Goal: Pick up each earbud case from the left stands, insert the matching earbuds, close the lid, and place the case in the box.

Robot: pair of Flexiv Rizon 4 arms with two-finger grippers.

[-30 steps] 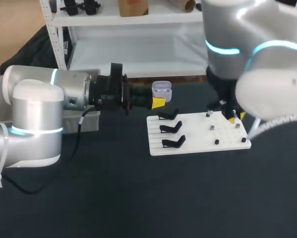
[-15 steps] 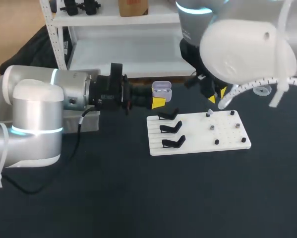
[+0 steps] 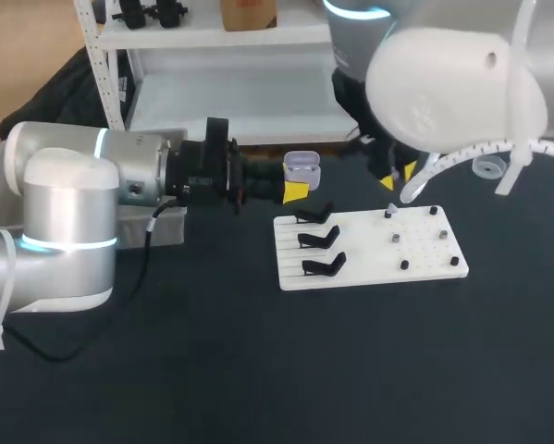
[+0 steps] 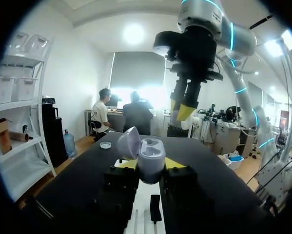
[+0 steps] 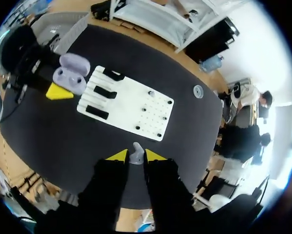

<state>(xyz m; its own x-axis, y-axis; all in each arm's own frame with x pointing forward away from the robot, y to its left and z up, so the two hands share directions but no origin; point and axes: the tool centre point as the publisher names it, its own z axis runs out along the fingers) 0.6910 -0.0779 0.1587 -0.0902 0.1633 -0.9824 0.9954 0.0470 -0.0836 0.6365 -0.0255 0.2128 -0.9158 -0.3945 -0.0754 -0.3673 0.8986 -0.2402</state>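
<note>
My left gripper [image 3: 295, 190] is shut on a lavender earbud case [image 3: 301, 168], held level above the table's back with the lid up. In the left wrist view the case [image 4: 151, 157] sits upright between the yellow tips of my left gripper [image 4: 146, 164], and both earbud wells show. My right gripper [image 3: 397, 176] hangs to the right of the case, above the back edge of the white board [image 3: 369, 268]. Seen from the right wrist, my right gripper [image 5: 132, 155] is shut on a small lavender earbud [image 5: 135, 155], high over the board [image 5: 121, 114] and the case [image 5: 71, 78].
Three black stands [image 3: 318, 240] stand bare on the board's left half. Several small pegs stand on its right half. A grey box [image 3: 166, 227] lies behind my left arm. A clear round ring [image 3: 487, 167] rests at the back right.
My right arm has lifted off the board's right side and moved back and left toward the case. The left arm and the case have not moved.
</note>
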